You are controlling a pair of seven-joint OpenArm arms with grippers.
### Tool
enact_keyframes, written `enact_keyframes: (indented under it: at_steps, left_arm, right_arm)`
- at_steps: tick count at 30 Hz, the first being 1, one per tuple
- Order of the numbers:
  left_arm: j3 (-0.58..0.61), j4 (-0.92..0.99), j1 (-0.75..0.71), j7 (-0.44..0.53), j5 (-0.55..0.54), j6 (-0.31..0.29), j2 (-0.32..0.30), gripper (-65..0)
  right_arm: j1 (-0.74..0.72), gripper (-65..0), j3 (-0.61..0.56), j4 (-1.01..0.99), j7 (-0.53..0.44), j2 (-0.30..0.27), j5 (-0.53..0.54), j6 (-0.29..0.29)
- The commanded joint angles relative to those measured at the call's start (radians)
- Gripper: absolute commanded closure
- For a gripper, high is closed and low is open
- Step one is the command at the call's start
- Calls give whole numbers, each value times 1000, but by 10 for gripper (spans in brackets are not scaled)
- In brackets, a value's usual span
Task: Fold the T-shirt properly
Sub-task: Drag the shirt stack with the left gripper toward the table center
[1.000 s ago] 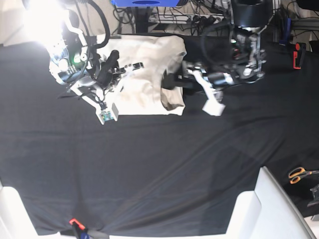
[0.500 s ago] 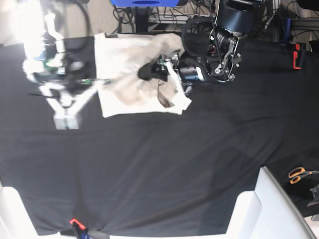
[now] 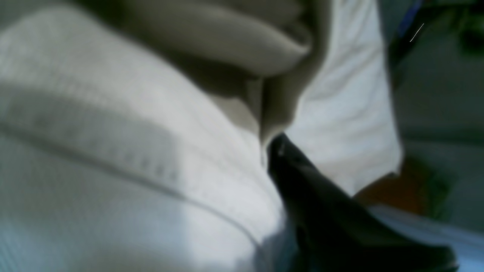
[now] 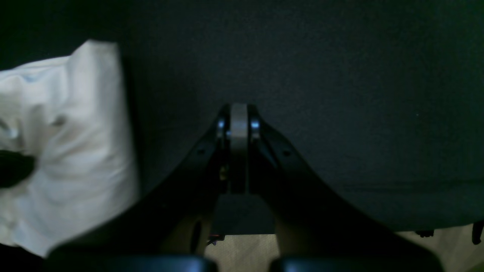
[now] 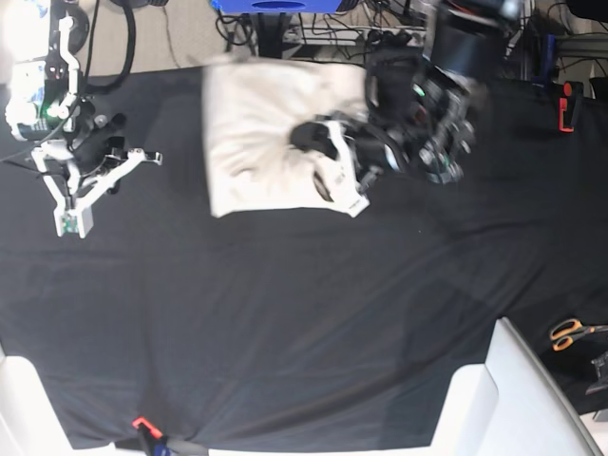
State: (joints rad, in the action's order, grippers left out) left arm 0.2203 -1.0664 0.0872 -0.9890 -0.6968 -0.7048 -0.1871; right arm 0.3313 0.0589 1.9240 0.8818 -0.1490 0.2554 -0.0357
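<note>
The cream T-shirt (image 5: 256, 142) lies folded in a rough rectangle at the back middle of the black table cloth (image 5: 285, 304). My left gripper (image 5: 306, 138) rests on the shirt's right part, and creases run towards it. In the left wrist view, cream cloth (image 3: 132, 151) fills the frame and bunches at one dark fingertip (image 3: 298, 177); the other finger is hidden. My right gripper (image 5: 72, 220) is off to the left, apart from the shirt. In the right wrist view it (image 4: 239, 117) is shut and empty above the black cloth, with the shirt (image 4: 72, 151) at the left.
Orange-handled scissors (image 5: 570, 332) lie at the right edge. White bins stand at the front right (image 5: 513, 399) and front left (image 5: 19, 408). A red object (image 5: 567, 104) is at the back right. Cables and a blue item (image 5: 275, 5) are behind the table.
My right gripper has drawn away left, off the shirt. My left gripper has moved left onto the shirt, and the right side of the shirt is now folded over and flatter.
</note>
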Motion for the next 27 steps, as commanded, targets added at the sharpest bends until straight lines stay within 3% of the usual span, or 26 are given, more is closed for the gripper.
enact_keyframes:
  at_steps: [1,7,11,15,18,22,27]
  left_arm:
    - [51,-33,36,-32,36,7,-36,0]
    - [417,-64,228,-35,68,7,-182,0]
    - [592,-68,336,-32,297,7,-182,0]
    - [649,-71,383,-14,609,7,-96,0]
    - [649,-71,391,63,768,7,-32,0]
    - [650,-62,408,138,868,7,41,0]
    - [692,-64,408,223,905,7,91,0]
  right_arm:
    - [-5,-2,3,15,-19,-7,-1,4]
    - [-5,-2,-1,15,-19,-5,-1,4]
    - [-5,-2,-3,15,-19,-4,0,4]
    - [-5,-2,-4,15,-16,-2,2,4]
    - [-4,-2,-4,15,-14,-2,2,4]
    - [-4,-2,-4,15,-14,-2,2,4]
    - [-4,-2,-4,13,-14,-2,2,4]
